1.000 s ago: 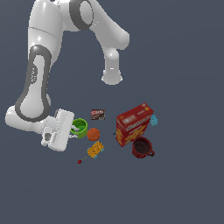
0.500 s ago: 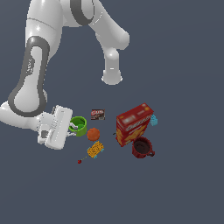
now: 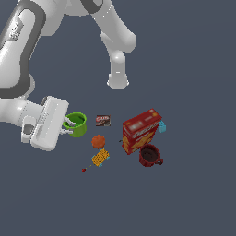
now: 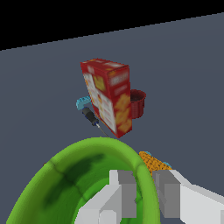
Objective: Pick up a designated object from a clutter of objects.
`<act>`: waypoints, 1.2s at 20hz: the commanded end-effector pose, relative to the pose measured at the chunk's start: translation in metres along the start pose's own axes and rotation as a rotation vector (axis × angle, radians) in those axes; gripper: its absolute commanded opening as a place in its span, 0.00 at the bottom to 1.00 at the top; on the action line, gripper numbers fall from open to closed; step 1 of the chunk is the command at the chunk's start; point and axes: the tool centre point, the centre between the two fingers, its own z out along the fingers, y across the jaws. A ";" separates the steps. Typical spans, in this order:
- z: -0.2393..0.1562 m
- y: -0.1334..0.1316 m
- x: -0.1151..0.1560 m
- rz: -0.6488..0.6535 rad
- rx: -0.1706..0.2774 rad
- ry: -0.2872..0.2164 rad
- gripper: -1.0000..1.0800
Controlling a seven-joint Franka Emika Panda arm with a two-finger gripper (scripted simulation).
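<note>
Sitting at the exterior view's left edge of the clutter, green cup, upright, open mouth up, glossy wall and rim filling the near part of the wrist view. Pinched at the rim by the gripper: one white fingertip inside the cup, the other outside against the wall, jaws closed onto that wall.

Just beyond the cup toward the exterior view's right, small dark box lying flat; below that, orange ball, near the cup but apart from it. Lower still, yellow patterned packet, with a tiny red bit beside it.

Farther to the exterior view's right, red cereal box standing upright, well apart from the cup; dark red mug touching or just beside its lower corner; tiny blue item at its far side. All resting on a plain dark grey floor.
</note>
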 end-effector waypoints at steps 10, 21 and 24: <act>-0.083 0.000 0.106 -0.002 -0.001 0.000 0.00; -0.131 0.003 0.163 0.000 -0.004 0.002 0.00; -0.137 0.004 0.169 0.001 -0.004 0.002 0.00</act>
